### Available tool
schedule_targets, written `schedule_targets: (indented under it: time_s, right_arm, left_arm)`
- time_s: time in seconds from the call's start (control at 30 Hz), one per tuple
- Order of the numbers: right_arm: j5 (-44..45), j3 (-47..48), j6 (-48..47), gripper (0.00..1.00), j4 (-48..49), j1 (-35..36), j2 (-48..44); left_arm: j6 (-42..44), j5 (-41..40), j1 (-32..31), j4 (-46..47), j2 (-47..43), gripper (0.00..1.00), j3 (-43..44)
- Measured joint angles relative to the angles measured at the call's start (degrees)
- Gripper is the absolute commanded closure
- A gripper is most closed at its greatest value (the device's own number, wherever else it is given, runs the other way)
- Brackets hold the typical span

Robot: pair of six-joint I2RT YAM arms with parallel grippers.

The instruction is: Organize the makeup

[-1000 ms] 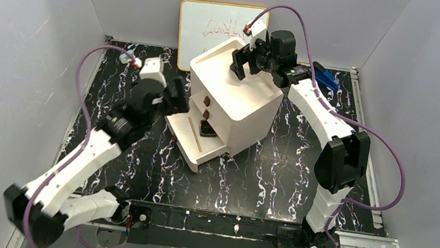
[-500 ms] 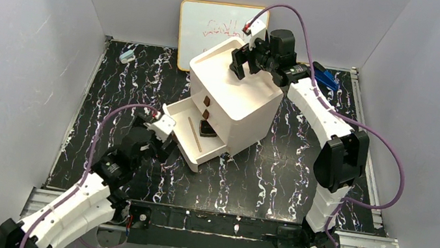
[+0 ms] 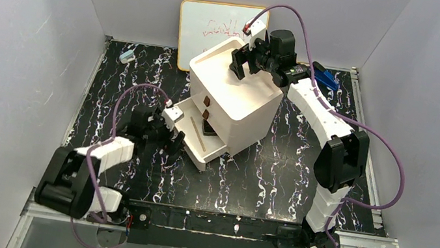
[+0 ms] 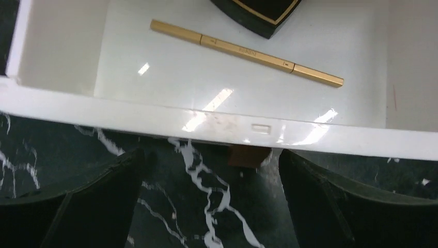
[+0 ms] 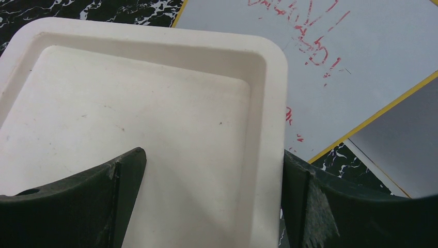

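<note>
Since the left arm swung off the organizer's side a second ago, folded back toward its base and came forward again, the left gripper (image 3: 177, 139) now sits low at the front of the open bottom drawer (image 4: 217, 126), jaws wide apart, holding nothing. The wrist view puts the drawer's brown pull tab (image 4: 249, 156) between the jaws, not yet touched. The right gripper (image 3: 244, 60) hasn't moved: it's parked over the top tray (image 5: 144, 134) of the white organizer (image 3: 243, 104), jaws also spread, empty. The makeup I can see is already in that drawer: thin gold stick (image 4: 247, 52) flat on its floor, dark compact (image 4: 258, 15) with a gold edge line just behind it, the two apart. No other makeup shows in any camera. My read: loading is done or nearly so, and the left arm is already pushing the drawer shut. It needs a square push on the front lip, else the organizer may skate on the marble-pattern table (image 3: 263, 170); the right arm on top may be there to steady it. Writing: the stick has fine stamped print mid-barrel, too small to read; no brand visible on the compact. The whiteboard (image 3: 215, 28) behind carries red marker scrawl, illegible. The blue object (image 3: 325, 78) and small pale-blue object (image 3: 127, 56) sit at the back edge, not part of this.
</note>
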Motion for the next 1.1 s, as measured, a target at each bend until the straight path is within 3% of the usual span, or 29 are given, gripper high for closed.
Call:
schedule_targets:
  time_s: [0.17,0.4,0.73,1.1]
  right_arm:
    - [0.02,-0.35,-0.13,0.00,0.44,0.02,-0.13]
    - [0.13,-0.42,-0.15,0.00,0.59,0.02,-0.13]
    - [6.27,-1.20,1.27,0.00,2.47,-1.84,-0.31]
    - [11.50,-0.44,3.34,0.00,3.56,-11.32,-0.26]
  left_arm:
    - [-2.54,11.58,1.16,8.81,12.90,0.09,7.65]
    - [-7.50,22.14,0.83,18.18,28.22,0.08,21.22]
    - [-13.44,25.40,0.00,19.15,44.22,0.08,34.91]
    - [-20.85,23.28,-8.46,29.99,60.48,0.07,53.29]
